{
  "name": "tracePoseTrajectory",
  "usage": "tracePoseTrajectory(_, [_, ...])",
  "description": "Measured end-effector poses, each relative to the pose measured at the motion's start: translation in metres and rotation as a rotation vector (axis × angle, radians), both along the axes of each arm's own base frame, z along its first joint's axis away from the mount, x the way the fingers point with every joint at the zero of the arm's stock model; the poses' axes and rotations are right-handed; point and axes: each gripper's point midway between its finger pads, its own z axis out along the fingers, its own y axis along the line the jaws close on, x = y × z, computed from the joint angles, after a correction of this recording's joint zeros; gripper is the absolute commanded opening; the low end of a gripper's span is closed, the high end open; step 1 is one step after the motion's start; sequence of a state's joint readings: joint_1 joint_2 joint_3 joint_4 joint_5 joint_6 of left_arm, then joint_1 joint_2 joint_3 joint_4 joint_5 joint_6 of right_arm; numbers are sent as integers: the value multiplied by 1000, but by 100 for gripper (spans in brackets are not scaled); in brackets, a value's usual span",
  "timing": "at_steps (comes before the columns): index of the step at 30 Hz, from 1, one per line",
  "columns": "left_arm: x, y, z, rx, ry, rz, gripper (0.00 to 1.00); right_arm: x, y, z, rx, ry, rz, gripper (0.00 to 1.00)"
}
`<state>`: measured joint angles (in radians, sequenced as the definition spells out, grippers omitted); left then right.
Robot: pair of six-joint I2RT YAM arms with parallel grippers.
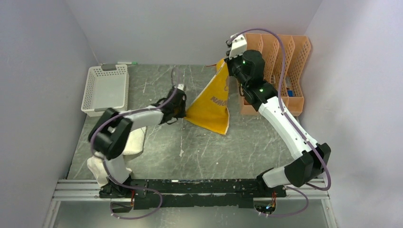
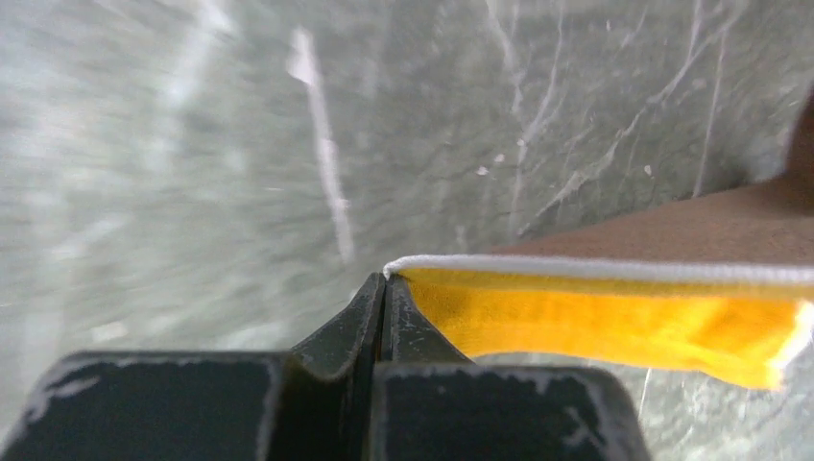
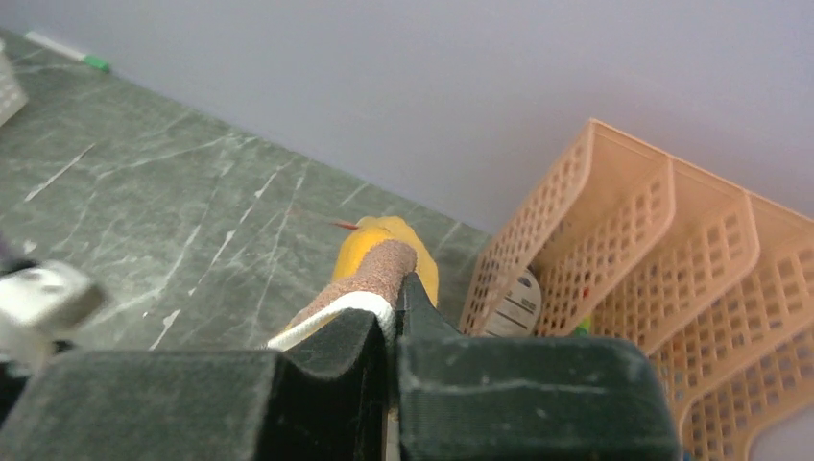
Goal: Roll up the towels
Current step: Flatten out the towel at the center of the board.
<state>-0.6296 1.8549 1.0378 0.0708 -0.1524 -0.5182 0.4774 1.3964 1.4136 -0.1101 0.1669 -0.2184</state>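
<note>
The mustard-yellow towel (image 1: 210, 102) is held up off the table, stretched between both grippers, and its lower edge rests on the table. My left gripper (image 1: 182, 103) is shut on the towel's left corner; the left wrist view shows its jaws (image 2: 386, 280) pinching the pale edge (image 2: 595, 269), with yellow cloth (image 2: 595, 322) trailing right. My right gripper (image 1: 226, 64) is raised at the back and shut on the top corner; the right wrist view shows the towel's brown side (image 3: 379, 274) and white edge between its jaws (image 3: 395, 293). The cream-white towel (image 1: 138, 142) lies near left, partly hidden under my left arm.
A white basket (image 1: 107, 88) stands at the back left, with a marker pen (image 1: 124, 62) behind it. An orange file organizer (image 1: 280, 61) with several slots stands against the right wall, close behind the right gripper (image 3: 614, 240).
</note>
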Motion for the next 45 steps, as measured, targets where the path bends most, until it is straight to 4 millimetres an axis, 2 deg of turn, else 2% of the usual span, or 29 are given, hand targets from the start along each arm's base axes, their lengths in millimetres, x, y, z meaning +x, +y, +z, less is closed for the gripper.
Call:
tracePoseTrajectory(2, [2,22,32,36,-26,7,7,5,-8,4,26,21,-54,0])
tracePoseTrajectory(3, [10,37,58,48,-67,23,7,10,-12,11,47,23,-83,0])
tracePoseTrajectory(6, [55,85,166,50,-270,106,7,21,-21,35,103,22,-147,0])
tracePoseTrajectory(7, [70,106,218,54,-378,145,7,23,-23,41,115,31,-163,0])
tracePoseTrajectory(9, [81,141,295,77,-543,216,7,24,-23,50,136,52,-175,0])
tracePoseTrajectory(11, [72,162,357,101,-674,249,7,19,-23,50,143,79,-169,0])
tracePoseTrajectory(13, [51,170,398,112,-764,245,7,5,-22,45,144,117,-138,0])
tracePoseTrajectory(15, [24,177,419,120,-814,234,7,-15,-22,36,142,149,-95,0])
tracePoseTrajectory(17, [-2,183,427,118,-842,223,7,-44,-24,24,146,181,-39,0])
tracePoseTrajectory(22, [-66,199,413,100,-842,185,7,-109,-32,11,194,191,69,0])
tracePoseTrajectory(24, [-79,201,400,102,-820,168,7,-123,-33,4,204,195,90,0])
tracePoseTrajectory(26, [-85,201,383,110,-791,155,7,-130,-33,-10,205,217,101,0])
tracePoseTrajectory(29, [-72,197,348,153,-707,130,7,-120,-27,-44,183,293,94,0])
tracePoseTrajectory(33, [-26,180,277,245,-523,76,7,-83,-9,-106,132,433,71,0])
tracePoseTrajectory(36, [18,171,206,323,-373,58,7,-45,6,-165,102,554,43,0])
tracePoseTrajectory(38, [41,169,161,366,-285,48,7,-14,15,-208,91,650,18,0])
tracePoseTrajectory(40, [71,170,119,407,-202,42,7,32,23,-245,92,709,-10,0])
tracePoseTrajectory(42, [114,173,88,433,-157,49,7,80,28,-273,102,736,-30,0])
tracePoseTrajectory(43, [144,175,75,445,-147,58,7,113,29,-287,110,737,-46,0])
tracePoseTrajectory(45, [196,181,55,457,-151,79,7,162,27,-307,133,724,-62,0])
